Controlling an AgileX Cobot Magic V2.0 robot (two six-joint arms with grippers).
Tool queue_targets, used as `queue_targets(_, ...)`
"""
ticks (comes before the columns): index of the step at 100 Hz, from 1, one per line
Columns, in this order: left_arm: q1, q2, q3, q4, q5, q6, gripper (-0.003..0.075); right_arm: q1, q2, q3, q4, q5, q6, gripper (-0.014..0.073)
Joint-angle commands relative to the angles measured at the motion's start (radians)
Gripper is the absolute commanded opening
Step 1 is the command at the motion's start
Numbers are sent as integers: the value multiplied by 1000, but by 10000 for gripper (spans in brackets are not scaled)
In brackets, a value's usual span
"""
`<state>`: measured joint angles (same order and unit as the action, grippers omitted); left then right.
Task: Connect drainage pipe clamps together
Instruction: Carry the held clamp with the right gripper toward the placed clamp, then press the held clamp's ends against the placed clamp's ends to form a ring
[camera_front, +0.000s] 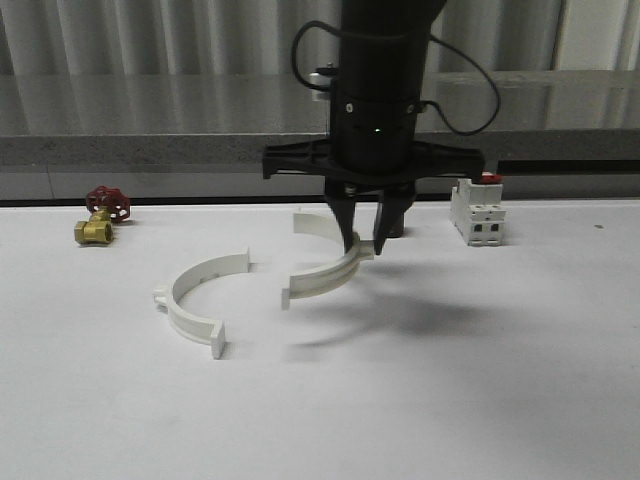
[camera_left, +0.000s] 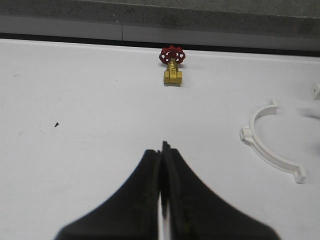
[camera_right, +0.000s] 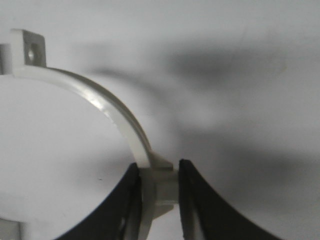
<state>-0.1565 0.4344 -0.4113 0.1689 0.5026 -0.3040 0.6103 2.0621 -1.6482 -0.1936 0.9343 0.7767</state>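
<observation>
The surface (camera_front: 480, 400) is plain white and wide, carrying everything; behind it runs a grey stone-like ledge (camera_front: 150, 148) under pale corrugated wall panels.

The right arm (camera_front: 378, 90) comes straight down over the middle, its jaws (camera_front: 364, 243) clamped on the mid-arc boss of one half-ring (camera_front: 320, 278). The right wrist view shows the fingers (camera_right: 192, 200) pressed against that boss on both sides, likely because it gives flat faces to pinch, where the thin curved band would slip. The held half-ring looks tilted, both end tabs held up off the surface, and its open side faces the other half.

The second half-ring (camera_front: 195, 300) lies flat on the surface, just left of the held one, with a gap between them. Its open side faces right, so the two should meet tab to tab once the held piece is levelled and slid across.

The left jaws (camera_left: 163, 165) are pressed together on nothing, hovering over bare surface, probably waiting to steady the lying half.

A switch block (camera_front: 478, 215) with a red top stands to the right, and a brass valve (camera_front: 98, 225) with a red handwheel sits far left, both clear of the work.
</observation>
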Motion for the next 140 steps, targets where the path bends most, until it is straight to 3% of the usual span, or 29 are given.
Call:
queue_targets(1,0,3,-27,1,-66,4,-20,14,-28,-63,-22,-24,10,95)
queue_targets(27,0,3,-27,1,-66,4,-20,38,44,-156,-19,-2,10,95)
queue_targets(140,0,3,-27,1,-66,4,-20,61,94,-158,5,-20,89,94)
